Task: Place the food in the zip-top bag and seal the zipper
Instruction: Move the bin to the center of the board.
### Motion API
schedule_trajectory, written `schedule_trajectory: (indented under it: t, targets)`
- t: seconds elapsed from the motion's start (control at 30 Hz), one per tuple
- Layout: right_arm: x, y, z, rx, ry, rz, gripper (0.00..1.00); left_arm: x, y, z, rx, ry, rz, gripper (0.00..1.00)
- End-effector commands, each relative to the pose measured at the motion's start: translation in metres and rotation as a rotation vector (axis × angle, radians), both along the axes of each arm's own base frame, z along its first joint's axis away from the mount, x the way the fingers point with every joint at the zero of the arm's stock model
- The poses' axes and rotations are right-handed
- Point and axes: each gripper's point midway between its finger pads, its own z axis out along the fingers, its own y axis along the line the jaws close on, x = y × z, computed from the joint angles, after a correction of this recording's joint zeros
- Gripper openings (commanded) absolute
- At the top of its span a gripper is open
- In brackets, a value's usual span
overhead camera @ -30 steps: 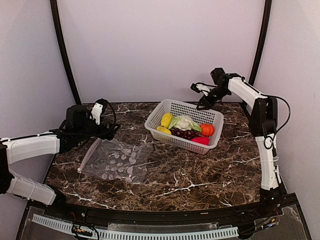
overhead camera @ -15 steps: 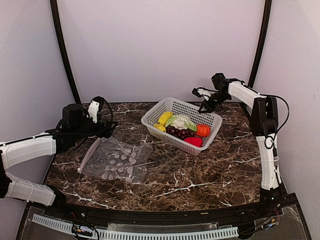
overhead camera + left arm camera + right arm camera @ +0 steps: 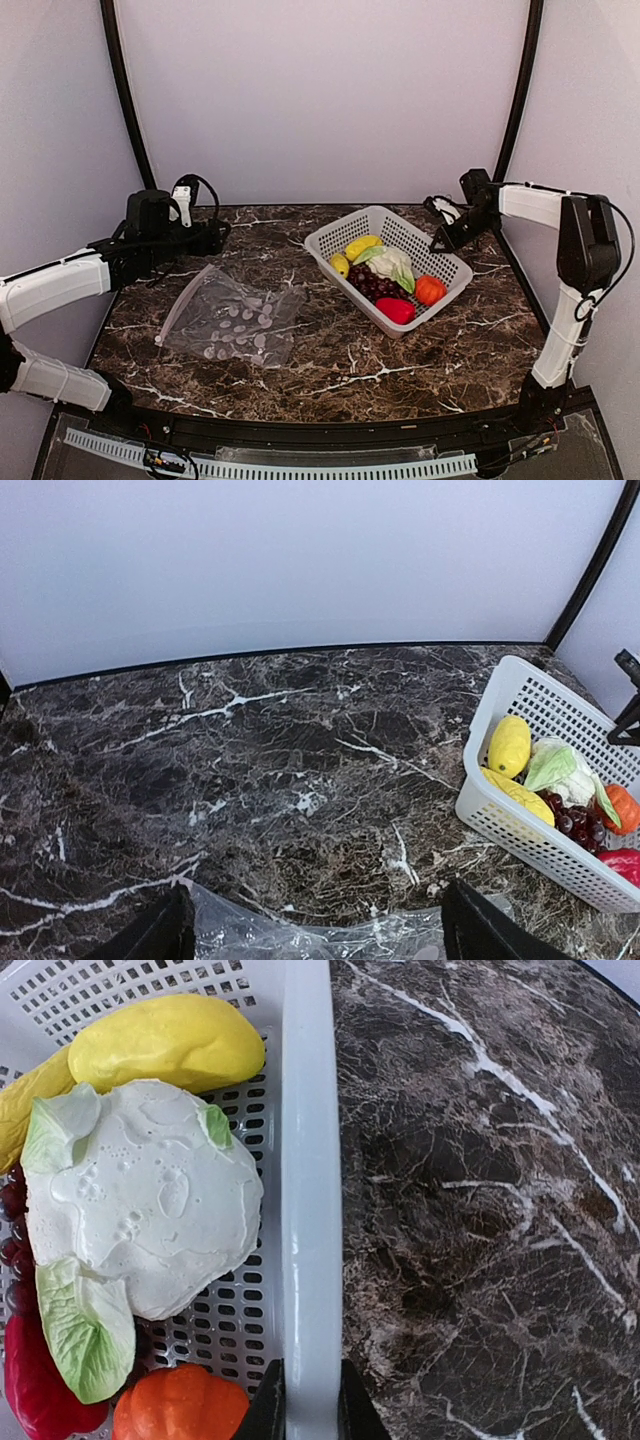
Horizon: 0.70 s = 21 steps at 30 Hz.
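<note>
Your right claw [image 3: 308, 1410] is clamped on the rim of the white perforated plastic basket [image 3: 308, 1160], with the toy produce [image 3: 388, 280] heaped inside it. Your left claw [image 3: 320, 935] is spread wide and holds nothing, poised over the far edge of the clear dotted zip-top bag [image 3: 235, 320], which lies flat on the marble bench [image 3: 450, 340]. The left arm is nearer the bag. The pinkish zipper strip [image 3: 182, 305] faces that arm, and the bag's long axis runs rightward.

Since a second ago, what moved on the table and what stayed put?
The right pincer, clamped on the rim of the white basket, swung to the right and dragged it along, turning it as it went. The left pincer, open, rose slightly. The food stayed inside the basket, and the zip-top bag lay flat in the same spot.
</note>
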Motion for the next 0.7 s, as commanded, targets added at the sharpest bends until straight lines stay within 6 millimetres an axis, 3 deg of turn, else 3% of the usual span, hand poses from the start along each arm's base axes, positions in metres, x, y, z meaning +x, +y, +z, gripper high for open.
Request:
schedule_trajectory:
  t: [0.0,0.13,0.3,0.47,0.57,0.67]
  targets:
    - [-0.038,-0.018,-0.031,-0.005,0.152,-0.165,0.01,-0.007,0.014,-0.017,-0.053,0.085,0.111,0.85]
    - [-0.058,-0.020,-0.023,0.022,0.135,-0.200,0.00,-0.010,0.024,-0.025,-0.031,0.121,0.161,0.84]
    - [-0.066,-0.048,-0.016,-0.046,0.097,-0.390,0.00,-0.014,0.047,-0.024,0.002,0.129,0.278,0.84]
    - [-0.083,-0.040,-0.015,0.017,0.122,-0.369,0.00,-0.018,0.055,-0.032,0.007,0.161,0.322,0.86]
    - [-0.080,-0.033,-0.009,0.049,0.132,-0.336,0.17,-0.021,0.061,-0.043,0.038,0.208,0.360,0.91]
    - [-0.076,-0.015,0.012,0.121,0.145,-0.233,0.31,-0.022,0.070,-0.049,0.079,0.241,0.380,0.96]
